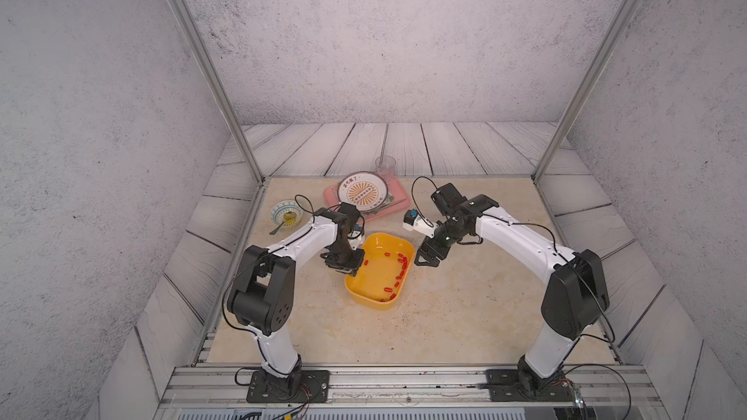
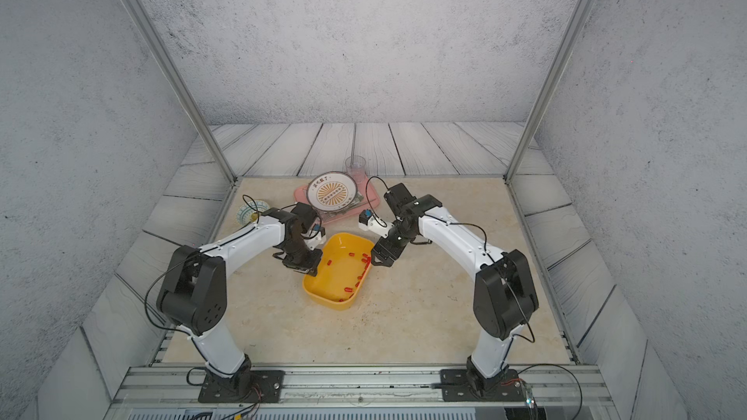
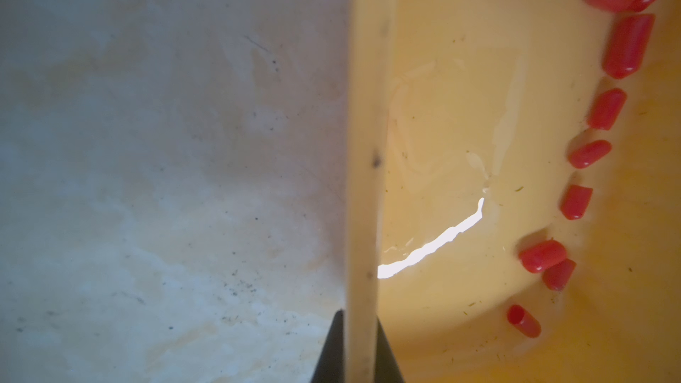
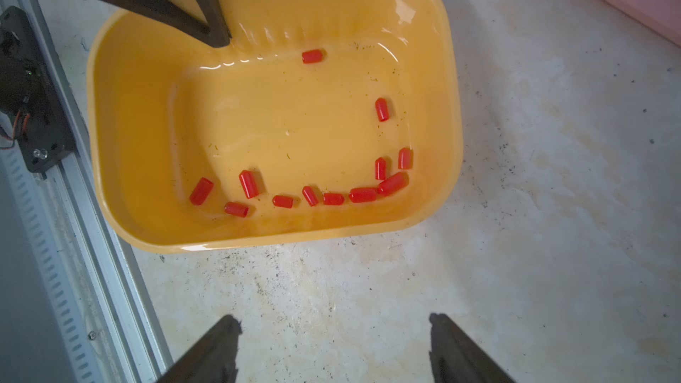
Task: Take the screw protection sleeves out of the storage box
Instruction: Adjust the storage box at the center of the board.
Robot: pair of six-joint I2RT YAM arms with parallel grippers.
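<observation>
The left fingers (image 3: pixel 331 348) are clamped on the yellow storage box's (image 4: pixel 110 134) rim, likely to steady or tip it. The red screw protection sleeves (image 4: pixel 363 195) lie inside, mostly along the opposite wall. The right fingers (image 4: pixel 213 348) hang apart above the surface (image 4: pixel 552 252) just beside the box, seemingly ready to reach in.

Patterned plate (image 1: pixel 361 192) on pink tray (image 1: pixel 400 196), cup (image 1: pixel 385 165), bowl (image 1: pixel 285 214)

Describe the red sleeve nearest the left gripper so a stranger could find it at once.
Find the yellow box on the table, its rim pinched by the left gripper. Just inside that wall lies one red sleeve. It lies alone, while the other sleeves trail along the opposite wall and one end.
</observation>
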